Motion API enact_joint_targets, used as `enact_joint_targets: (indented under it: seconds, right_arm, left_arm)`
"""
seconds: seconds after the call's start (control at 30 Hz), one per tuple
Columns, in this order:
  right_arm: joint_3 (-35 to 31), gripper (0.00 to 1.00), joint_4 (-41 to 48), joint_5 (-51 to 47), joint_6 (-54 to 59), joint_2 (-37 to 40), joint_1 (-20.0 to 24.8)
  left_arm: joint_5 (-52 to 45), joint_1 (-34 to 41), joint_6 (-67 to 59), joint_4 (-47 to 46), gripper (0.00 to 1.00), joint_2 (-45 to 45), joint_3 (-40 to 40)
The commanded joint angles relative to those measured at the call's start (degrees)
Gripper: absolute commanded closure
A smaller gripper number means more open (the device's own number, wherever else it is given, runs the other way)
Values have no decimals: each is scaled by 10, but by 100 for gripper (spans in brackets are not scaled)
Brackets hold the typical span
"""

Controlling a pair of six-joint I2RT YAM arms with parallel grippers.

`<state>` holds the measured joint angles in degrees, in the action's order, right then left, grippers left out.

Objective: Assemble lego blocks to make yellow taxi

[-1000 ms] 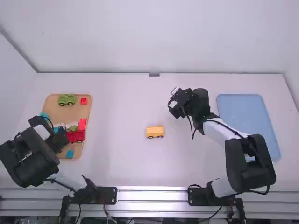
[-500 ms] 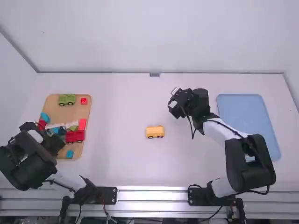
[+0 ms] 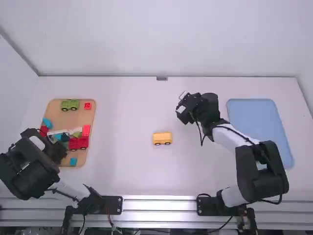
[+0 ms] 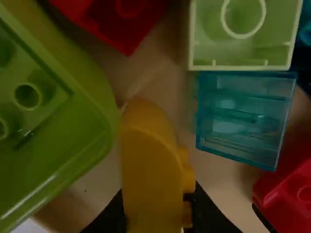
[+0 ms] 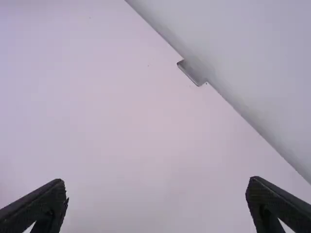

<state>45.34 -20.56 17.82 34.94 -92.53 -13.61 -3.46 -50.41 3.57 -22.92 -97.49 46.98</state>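
With the left pincer (image 3: pixel 57 151), pinches a yellow block (image 4: pixel 150 179), rounded on one end and with studs on a side, above the wooden tray (image 3: pixel 56 110) at left of the bench (image 3: pixel 122 107). In the left wrist view, has close to this block a big green block (image 4: pixel 73 141) and a see-through teal block (image 4: pixel 243 116); whether touching, cannot tell. Holds the right pincer (image 3: pixel 182 106) spread wide, a little right of the middle and toward the far side. Well apart from both arms' bases, near the middle of the bench, see the yellow wheeled body (image 3: pixel 162 138), upright, separate from the pinched block. On the tray, find a green wheeled piece (image 3: pixel 70 104) and a small red block (image 3: pixel 87 105) at the far part, a red wheeled piece (image 3: pixel 78 142) and a blue block (image 3: pixel 73 161) at the near part. At right, see the blue tray (image 3: pixel 259 127) lying flat.
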Motion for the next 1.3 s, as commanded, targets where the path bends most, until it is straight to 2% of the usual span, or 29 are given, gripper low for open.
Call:
enact_joint_targets:
  seconds: [0.0,0.1,0.27,0.37,0.5,0.6,0.7,0.73,0.87,0.93,1.1,1.2,1.27]
  right_arm:
    - [-4,1,0,3,-1,15,2]
    - [-4,2,0,3,0,15,2]
    - [-4,1,0,3,-2,15,1]
    - [-4,2,-1,4,-2,15,1]
    - [15,1,7,32,-73,15,1]
    - [55,1,63,85,-82,15,1]
    - [119,1,141,125,-117,14,1]
    - [125,1,148,127,-122,14,1]
    - [185,2,205,157,-163,14,1]
    - [204,1,215,194,-172,14,2]
    - [214,1,205,305,-171,14,1]
    - [215,1,205,317,-189,11,1]
    - [214,2,175,318,-252,-5,1]
  left_arm:
    - [-17,2,0,-1,78,-8,-12]
    - [-17,2,0,-2,82,-8,-8]
    - [-17,2,0,-42,94,3,28]
    - [-17,5,0,-58,95,24,39]
    - [-16,33,0,-67,97,97,40]
    - [-17,67,-7,-74,96,167,38]
    - [-23,139,-33,-76,95,247,38]
    - [-24,147,-37,-74,95,253,38]
    - [-56,262,-96,-50,97,308,38]
    - [-75,325,-114,-32,98,316,38]
    - [-125,427,-175,8,98,302,37]
    - [-154,466,-218,31,98,289,34]
    - [-175,504,-245,70,98,274,26]
